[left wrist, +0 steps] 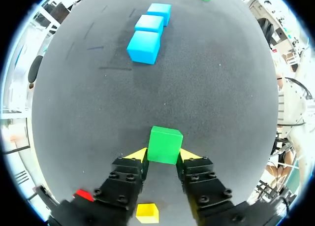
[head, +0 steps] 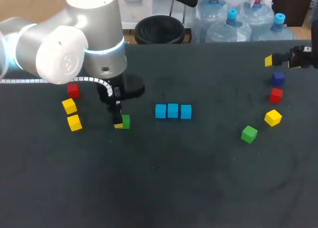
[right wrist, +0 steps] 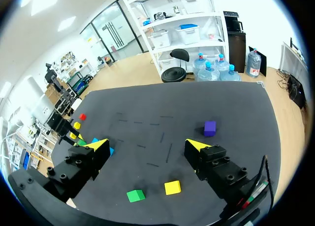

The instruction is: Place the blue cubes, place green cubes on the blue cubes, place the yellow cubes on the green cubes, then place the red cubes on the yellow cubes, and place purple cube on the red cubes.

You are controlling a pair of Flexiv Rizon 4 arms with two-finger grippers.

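Observation:
Three blue cubes (head: 172,111) (left wrist: 149,34) lie in a row at mid-table, also ahead of my left gripper. My left gripper (head: 119,122) (left wrist: 165,156) stands low over the table, its yellow tips pressed against both sides of a green cube (head: 125,121) (left wrist: 165,145). To its left sit two yellow cubes (head: 72,114) and a red cube (head: 73,90). At the right are a purple cube (head: 278,78) (right wrist: 210,128), a red cube (head: 276,95), a yellow cube (head: 273,117) (right wrist: 172,187) and a second green cube (head: 249,134) (right wrist: 136,195). My right gripper (head: 279,62) (right wrist: 147,145) hangs open and empty above the far right.
The dark table (head: 198,178) has bare surface across its front half and between the blue row and the right-hand cubes. My left arm's large white body (head: 74,39) overhangs the far left corner.

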